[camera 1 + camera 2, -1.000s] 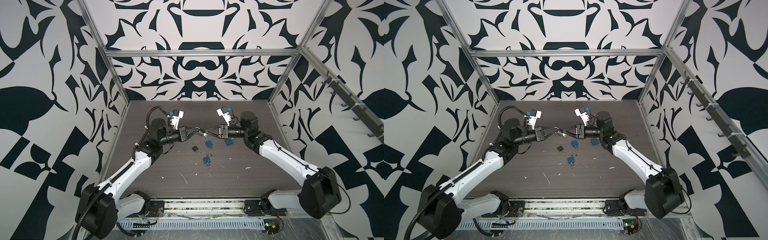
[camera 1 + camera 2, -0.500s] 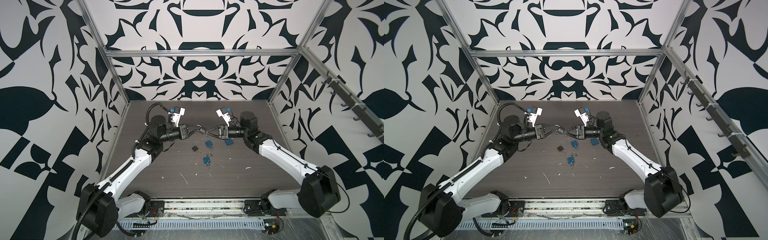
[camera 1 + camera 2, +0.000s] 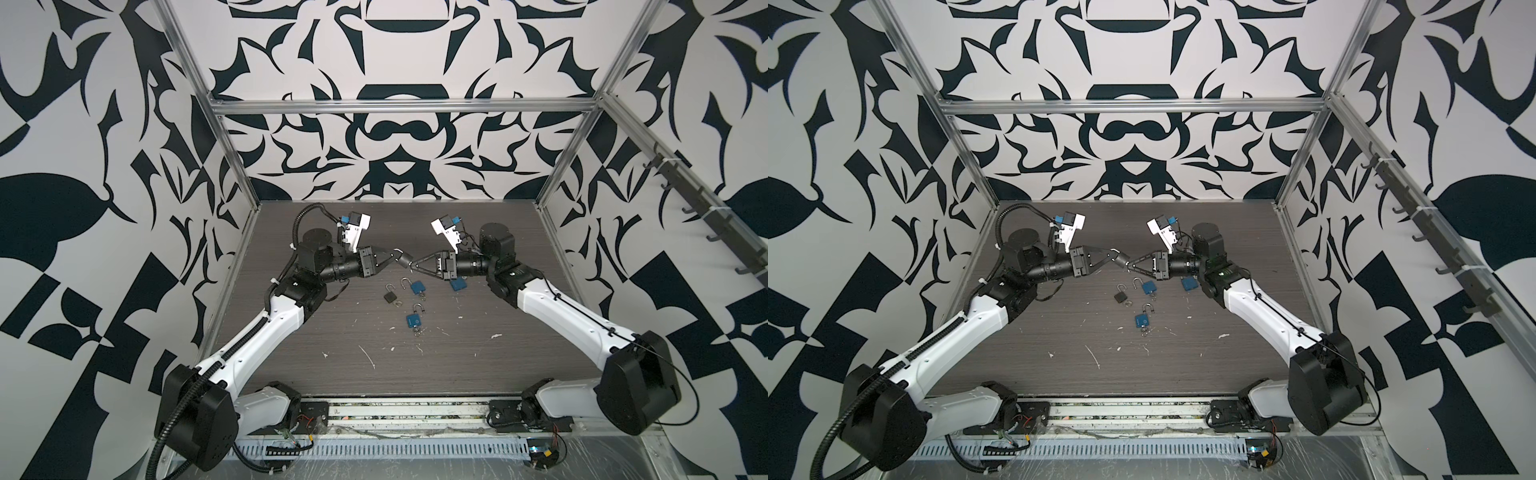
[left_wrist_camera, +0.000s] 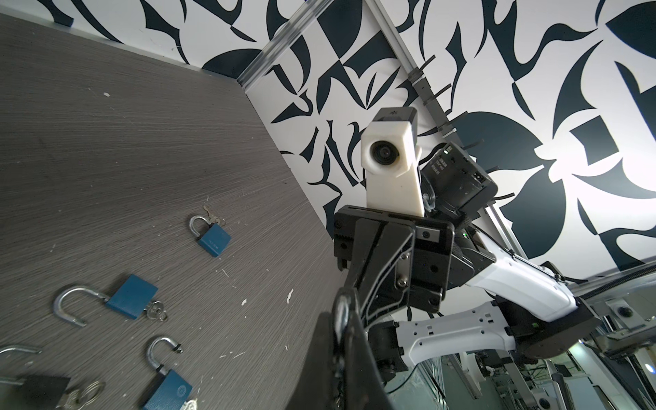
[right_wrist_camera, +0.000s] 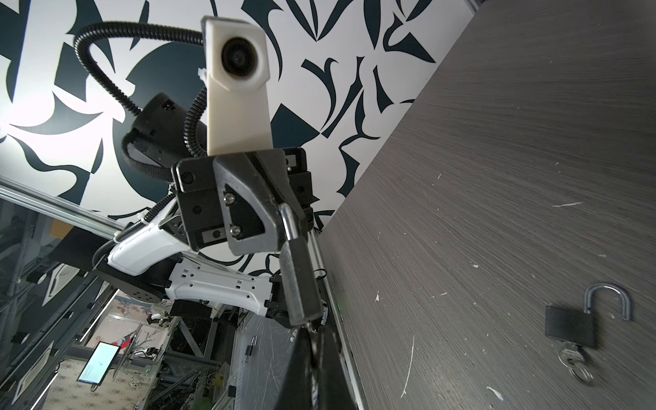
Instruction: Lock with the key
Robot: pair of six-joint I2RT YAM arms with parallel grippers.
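Grey wood-grain bench (image 3: 478, 365) fills the lower middle of both top views, flecked with white scraps; above its centre the two arms meet nose to nose, clear of the surface. Between them hangs the held padlock (image 3: 404, 260), a dark one, just above the frame's middle; the left hand (image 3: 392, 252) reaches in from the left, pinched tight on its steel shackle (image 5: 289, 222), which the right wrist view shows clamped between the fingers (image 5: 248, 216); the right hand (image 3: 414, 264) reaches in from the right, closed down narrow at the lock's keyhole end, where a sliver of metal, the key (image 5: 312, 323), sits between its tips. Whether that shackle is pressed home I cannot tell; it shows edge-on only.

Below the pair, four more locks lie on the bench: a black padlock (image 3: 390, 296), shackle swung open, keys (image 5: 572, 362) on a ring, left of a blue padlock (image 3: 417, 286); a second blue padlock (image 3: 413, 319) lower in the frame; a third blue padlock (image 3: 457, 285) just under the right wrist, partly hidden by it. Neither hand touches any of them.
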